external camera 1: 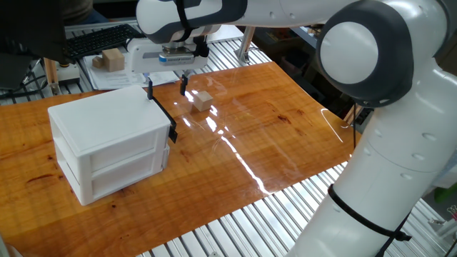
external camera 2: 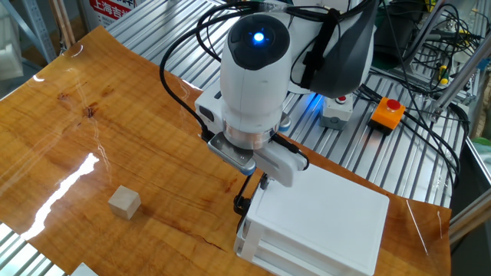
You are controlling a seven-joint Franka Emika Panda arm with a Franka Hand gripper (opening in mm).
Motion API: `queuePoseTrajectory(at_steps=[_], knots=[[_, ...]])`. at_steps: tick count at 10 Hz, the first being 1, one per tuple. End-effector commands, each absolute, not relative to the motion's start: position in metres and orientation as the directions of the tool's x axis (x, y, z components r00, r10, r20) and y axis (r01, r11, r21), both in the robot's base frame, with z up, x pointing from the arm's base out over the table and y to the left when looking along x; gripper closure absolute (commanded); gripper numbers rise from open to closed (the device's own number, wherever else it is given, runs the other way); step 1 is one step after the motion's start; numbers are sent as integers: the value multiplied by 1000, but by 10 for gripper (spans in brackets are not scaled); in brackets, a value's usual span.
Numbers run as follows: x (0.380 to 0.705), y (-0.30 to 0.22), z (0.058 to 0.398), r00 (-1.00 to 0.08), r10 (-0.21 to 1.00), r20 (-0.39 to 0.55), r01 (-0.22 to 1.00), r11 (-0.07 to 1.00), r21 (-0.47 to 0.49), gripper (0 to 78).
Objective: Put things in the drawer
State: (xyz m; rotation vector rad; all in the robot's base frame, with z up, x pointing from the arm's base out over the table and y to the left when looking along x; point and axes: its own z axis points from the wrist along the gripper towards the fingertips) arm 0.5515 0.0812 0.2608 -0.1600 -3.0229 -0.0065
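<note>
While the small pale beige block [external camera 1: 203, 101] sits alone on the glossy wood bench [external camera 1: 271, 135], it reads as a plain cube w/ light unfinished faces, resting flat, near the cabinet's [external camera 1: 107, 143] handle end but apart from it. Upper drawer [external camera 1: 114, 128] is closed, its black handle [external camera 1: 163, 114] running along the top corner edge.

Arm reaches in from the right side of one fixed view, wrist bent down, gripper [external camera 1: 166, 88] hanging just above the handle's far end. Fingers [external camera 1: 183, 86] are spread apart, nothing between them; one tip near the cabinet corner, the other towards the block.

Same view also shows a larger tan block [external camera 1: 112, 59] on the metal rack behind the bench. Other fixed view only partly hides the fingers behind the wrist housing [external camera 2: 253, 69], but shows the block [external camera 2: 123, 203] well clear to the left of the cabinet [external camera 2: 322, 222], plus a red button box [external camera 2: 387, 113] at back.
</note>
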Motion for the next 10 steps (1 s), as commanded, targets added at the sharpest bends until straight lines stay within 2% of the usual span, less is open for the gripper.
queuePoseTrajectory(at_steps=[1,10], knots=[[563,66,247,-991,67,117,68,998,5,1],[565,58,245,-992,51,118,53,999,10,1]])
